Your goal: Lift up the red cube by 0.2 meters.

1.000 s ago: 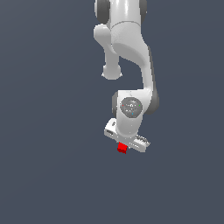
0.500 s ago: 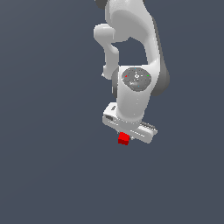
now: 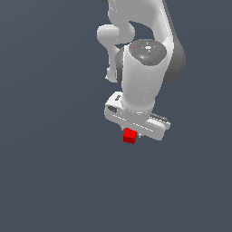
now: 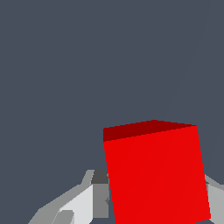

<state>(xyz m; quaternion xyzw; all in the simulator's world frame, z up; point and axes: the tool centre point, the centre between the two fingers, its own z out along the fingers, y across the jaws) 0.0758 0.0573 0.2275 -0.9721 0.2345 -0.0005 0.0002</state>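
Grip on the red cube [image 3: 130, 135] looks firm: fingers [image 4: 101, 192] pressed against both sides of it, closed down to the width of the cube, with nothing else between them. Sits directly under the white gripper [image 3: 132, 134], just below the hand body, in the exterior view; fills the near part of the wrist view, slightly tilted, with only plain dark background behind. No counter surface to distinguish in either view, so height above it not possible to read.

For the step in hand, a lift: better to rise straight up, slowly and without any turn of the wrist, and to hold the same squeeze, because such a small cube can slip or rotate between flat pads.

Compared with half a second ago: arm closer to the exterior camera and larger in that view, cube carried along in the same place under the hand.
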